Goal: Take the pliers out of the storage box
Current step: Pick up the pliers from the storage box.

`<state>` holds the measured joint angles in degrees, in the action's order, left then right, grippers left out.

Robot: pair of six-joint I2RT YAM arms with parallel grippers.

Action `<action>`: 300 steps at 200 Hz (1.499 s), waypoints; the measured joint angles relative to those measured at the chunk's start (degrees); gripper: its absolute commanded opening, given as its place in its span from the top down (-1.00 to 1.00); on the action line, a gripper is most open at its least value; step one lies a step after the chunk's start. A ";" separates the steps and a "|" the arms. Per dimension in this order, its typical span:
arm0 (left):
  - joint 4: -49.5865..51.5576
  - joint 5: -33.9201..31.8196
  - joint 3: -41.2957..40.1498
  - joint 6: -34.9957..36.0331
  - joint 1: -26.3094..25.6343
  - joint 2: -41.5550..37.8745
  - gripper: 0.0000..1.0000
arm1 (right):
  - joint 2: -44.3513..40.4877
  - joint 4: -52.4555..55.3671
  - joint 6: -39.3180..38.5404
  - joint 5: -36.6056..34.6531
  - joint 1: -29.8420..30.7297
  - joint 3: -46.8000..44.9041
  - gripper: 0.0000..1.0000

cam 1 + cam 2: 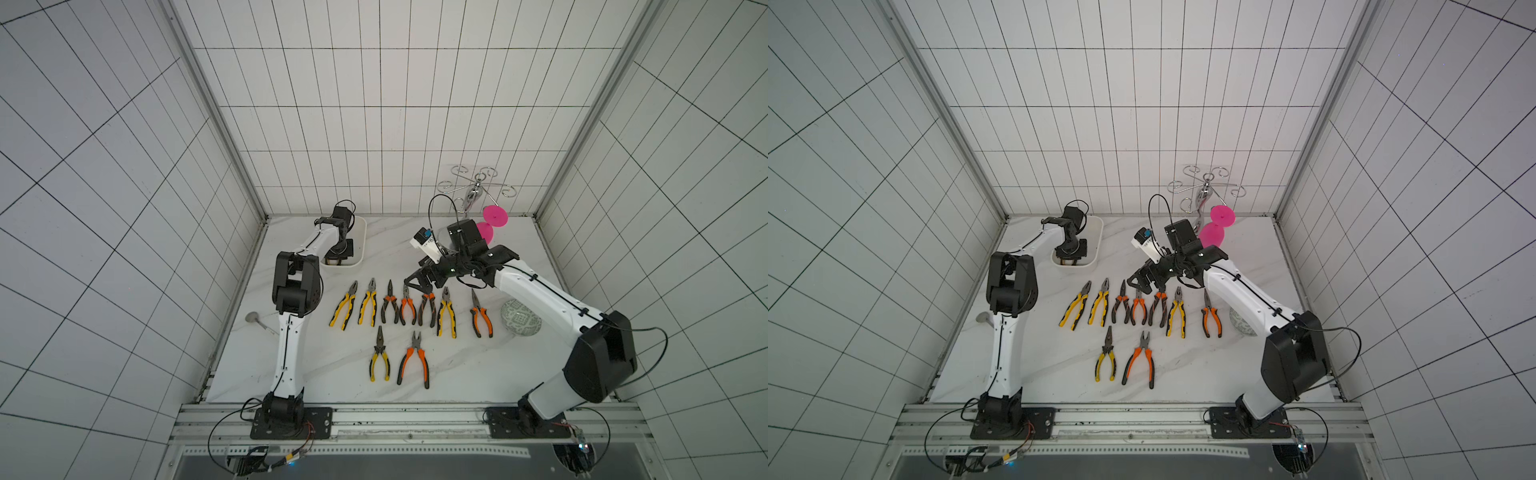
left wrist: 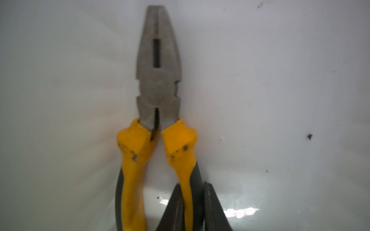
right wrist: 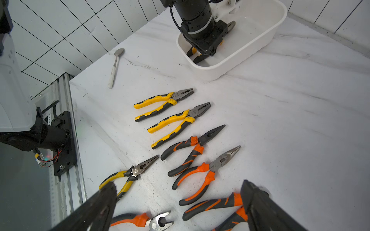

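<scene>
Inside the box (image 1: 362,235), white and low-walled, the left tool (image 1: 338,259) reaches down and is clamped on one handle of a blunt-nosed yellow pliers (image 2: 158,86). The left wrist view shows two dark fingers (image 2: 172,212) pressed against either side of that handle, with the grey nose pointing away along the box's pale floor. Whether the pliers rests on that floor or hangs just clear of it cannot be told. In the right wrist view the same tool (image 3: 204,56) fills one end of the box (image 3: 260,40), and black-and-yellow handle ends show beneath it. Outside the box, nine pliers (image 1: 390,300) lie flat on the marbled worktop (image 1: 332,374). Seven lie side by side in a row near the box's end, on the side toward the arm bases, and two more lie beyond that row, farther from the box. The right tool (image 1: 415,283) hovers over the noses in the middle of the row, well apart from the box, its fingers spread wide with nothing between them. A spoon (image 1: 259,324) lies on the left arm's side of the box, nearer the bases. A round green disc (image 1: 521,322) sits past the end of the row farthest from the box, partly hidden by the right arm.
</scene>
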<state>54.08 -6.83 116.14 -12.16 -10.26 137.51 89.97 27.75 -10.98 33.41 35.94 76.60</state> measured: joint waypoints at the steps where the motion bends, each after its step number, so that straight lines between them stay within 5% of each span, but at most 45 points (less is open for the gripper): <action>1: -0.02 0.00 0.00 0.00 0.00 0.00 1.00 | 0.00 0.00 0.00 0.02 0.00 0.00 -0.98; 184: -1.68 -2.62 -6.27 0.48 -2.23 -14.29 1.00 | -6.16 -5.46 6.71 -0.02 -0.37 -0.11 -0.96; 300: -1.64 -8.35 -31.91 -6.49 -15.45 -42.38 1.00 | -19.61 -6.08 10.49 -3.52 5.09 -9.75 -0.96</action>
<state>52.45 -15.18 84.23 -18.65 -25.71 95.13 70.37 21.67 -0.49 29.89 41.04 66.85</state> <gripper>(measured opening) 0.021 0.979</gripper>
